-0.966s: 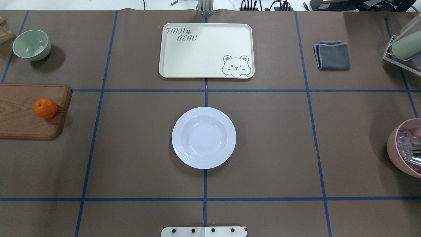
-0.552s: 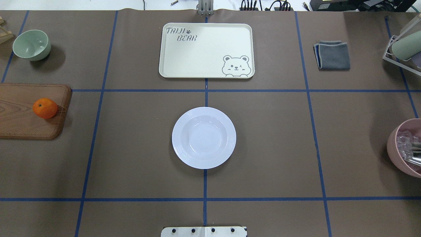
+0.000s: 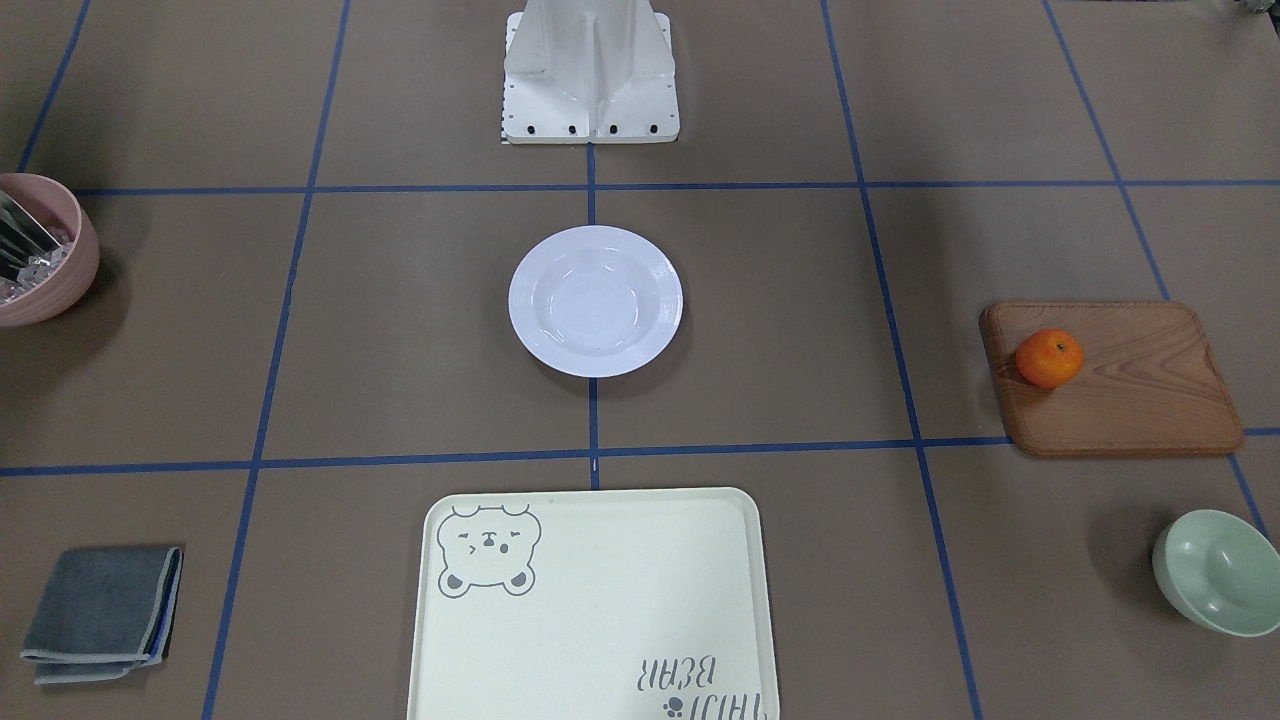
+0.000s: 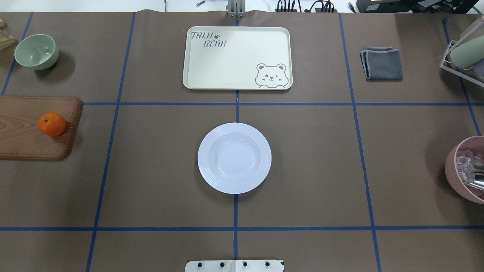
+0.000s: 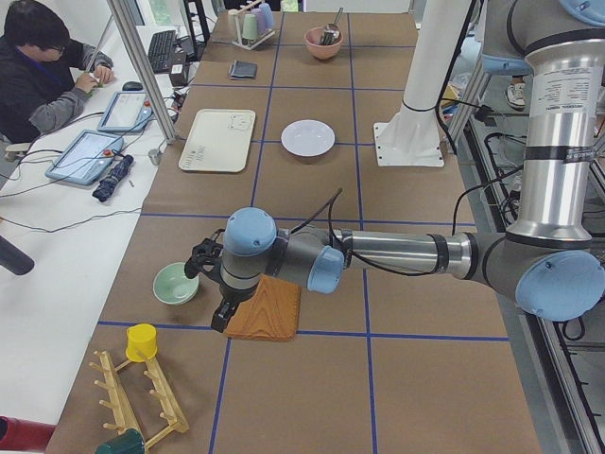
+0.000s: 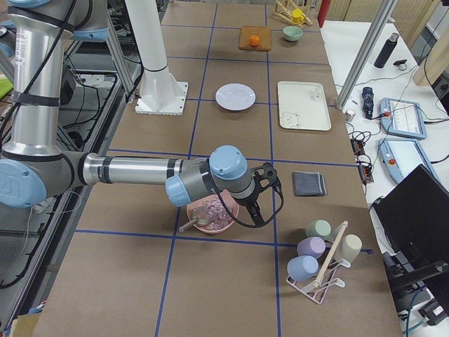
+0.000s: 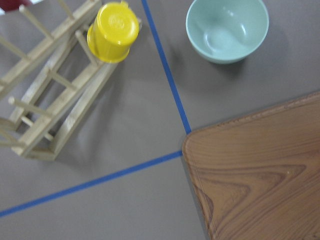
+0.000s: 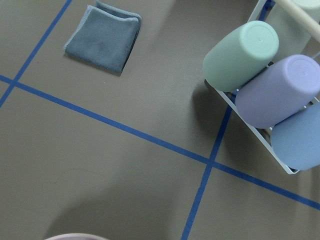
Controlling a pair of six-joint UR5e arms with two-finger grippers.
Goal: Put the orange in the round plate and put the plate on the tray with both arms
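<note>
Left gripper (image 5: 219, 317) hangs near the wooden board (image 4: 22, 145) bearing the orange (image 4: 51, 124).

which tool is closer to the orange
Left. The left tool hangs by the wooden board that the orange sits on; the right tool is at the opposite end, near the pink bowl.

Left arm (image 5: 397, 253) & right arm (image 6: 133, 170) are showing silver-grey tube segs w/ light-blue joint caps. Thin black cables (image 5: 319, 204) are looping by the wrists. White pedestal (image 3: 590, 70) is showing 4 black screws (image 3: 572, 129) along its base plate.
</note>
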